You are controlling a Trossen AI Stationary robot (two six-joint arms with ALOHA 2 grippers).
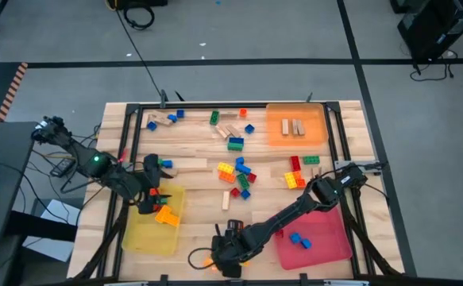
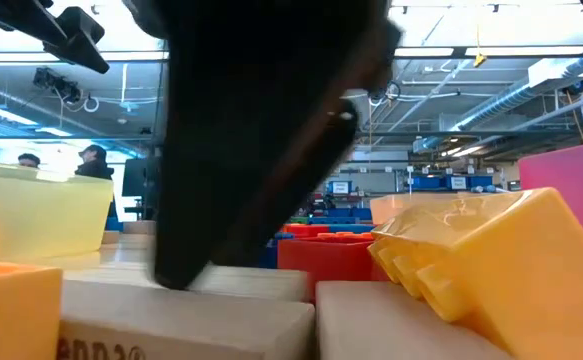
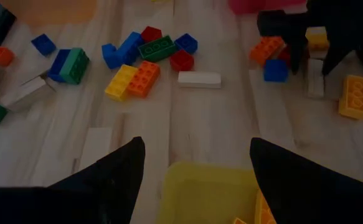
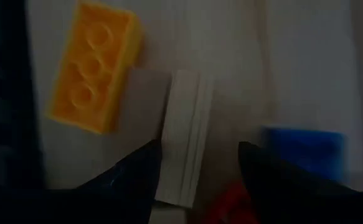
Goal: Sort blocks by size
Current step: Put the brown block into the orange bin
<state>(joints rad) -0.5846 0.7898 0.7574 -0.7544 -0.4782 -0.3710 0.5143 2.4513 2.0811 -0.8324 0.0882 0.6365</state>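
Near the bench's front edge, between the yellow tray (image 1: 156,230) and the red tray (image 1: 326,238), the right gripper (image 1: 229,253) hangs low over a plain white wooden block (image 4: 182,149). Its two dark fingers straddle that block's end with a gap on each side, so it is open around the block and not yet holding it. A yellow studded brick (image 4: 93,74) lies just beside the wooden block, and a blue brick (image 4: 306,155) and something red sit close on the other side.

At the yellow tray's back edge, the left gripper (image 1: 148,191) waits, fingers spread wide and empty, above an orange brick (image 1: 166,214) in the tray. Most of the blocks (image 1: 239,171) lie scattered across the middle of the bench. Three wooden pieces rest in the orange tray (image 1: 296,125) at the back right corner, and two blue bricks sit in the red tray.

Risk, as a judgement: the cluster at the front edge is crowded. A finger could land on the yellow brick or the blue one and nudge it aside. Gripping only the block's end may also let it pivot or slip when lifted.
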